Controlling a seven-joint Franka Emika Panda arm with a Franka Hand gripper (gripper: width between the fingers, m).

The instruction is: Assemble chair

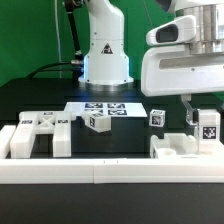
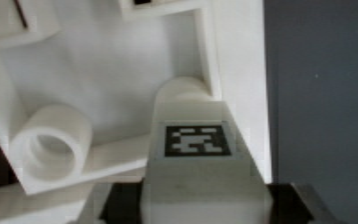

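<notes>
The leg point(image 2: 197, 125) is held between the narrow jaws. Its long side is pointed straight down at the white part point(image 1: 178, 148), near the front edge of the tabletop point(image 1: 110, 145).

one small cube point(image 1: 97, 122) point(image 1: 157, 117), two large white pieces point(image 1: 35, 136) point(image 1: 180, 148), one tagged block point(image 1: 207, 126), one marker board point(image 1: 108, 107).

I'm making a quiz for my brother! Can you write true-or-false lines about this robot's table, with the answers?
1. The claw grips a white tagged piece. True.
2. The table is red. False: it is black.
3. One small cube and one longer block stand near the marker board. True.
4. All the parts are joined. False: they lie apart.
</notes>
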